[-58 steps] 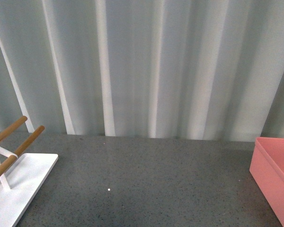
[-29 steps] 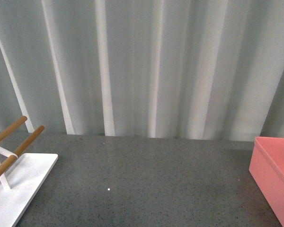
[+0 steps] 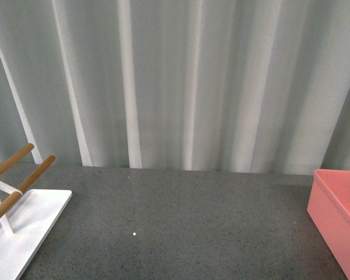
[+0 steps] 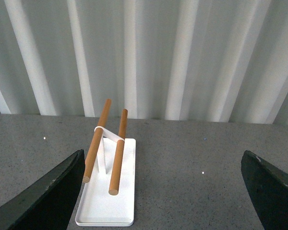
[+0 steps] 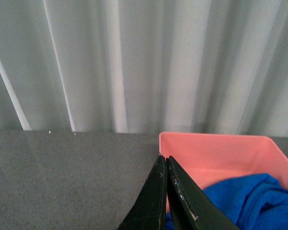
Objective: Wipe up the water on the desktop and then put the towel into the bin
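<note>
Neither pincer shows in the front view. What it does show is the dark speckled table (image 3: 186, 227), with a white rack (image 3: 23, 224) at the left and the pink bin (image 3: 338, 219) at the right edge. No water can be made out on the table, though thin wetness would be hard to see on this surface.

Through the left wrist view, the left pincer (image 4: 165, 191) stands wide apart with nothing between its dark fingers, above the table and facing the rack (image 4: 108, 191), whose two wooden rods are bare.

Seen from the right wrist, the right pincer (image 5: 167, 191) is clenched, its fingers pressed together with nothing visibly between them. Just past its tips the blue towel (image 5: 245, 203) lies bunched inside the bin (image 5: 216, 148).

Judging from this, the wiping looks done and the towel is already dropped in the bin, so the task seems essentially complete.
</note>
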Robot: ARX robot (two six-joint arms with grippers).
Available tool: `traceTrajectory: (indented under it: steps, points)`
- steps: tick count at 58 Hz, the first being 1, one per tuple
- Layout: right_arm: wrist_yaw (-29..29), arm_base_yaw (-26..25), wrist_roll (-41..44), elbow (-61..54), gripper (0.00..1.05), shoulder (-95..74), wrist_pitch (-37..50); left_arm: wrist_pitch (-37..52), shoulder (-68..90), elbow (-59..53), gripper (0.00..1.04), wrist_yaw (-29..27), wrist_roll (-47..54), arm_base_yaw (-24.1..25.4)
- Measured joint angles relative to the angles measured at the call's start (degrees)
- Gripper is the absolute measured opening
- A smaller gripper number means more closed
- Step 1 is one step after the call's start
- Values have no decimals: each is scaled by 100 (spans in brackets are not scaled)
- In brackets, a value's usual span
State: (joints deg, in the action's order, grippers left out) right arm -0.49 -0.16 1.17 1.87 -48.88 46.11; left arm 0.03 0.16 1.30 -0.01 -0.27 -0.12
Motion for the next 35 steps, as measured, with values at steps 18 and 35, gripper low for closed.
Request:
traceTrajectory:
  steps: [18, 35]
  points:
    - [4, 2, -17, -33, 3, 1403, -1213, 0, 2, 0, 98, 0, 0, 0]
    - [22, 2, -22, -46, 3, 2411, -2142, 0, 2, 0, 98, 0, 0, 0]
